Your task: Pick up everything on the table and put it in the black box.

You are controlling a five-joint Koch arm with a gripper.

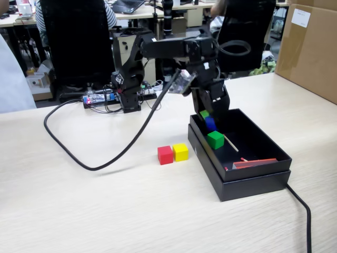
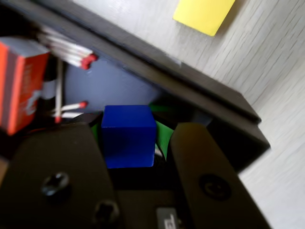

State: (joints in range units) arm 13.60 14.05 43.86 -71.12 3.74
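The black hand is low inside the matte black shallow cardboard box, at its far corner, and it holds the glossy blue cube between its two jaws. One green cube lies on the floor of this box just in front of the hand, beside a thin white stick. The red cube and the yellow cube stand touching each other on the pale wood-grain bench, just left of the box in the fixed view.
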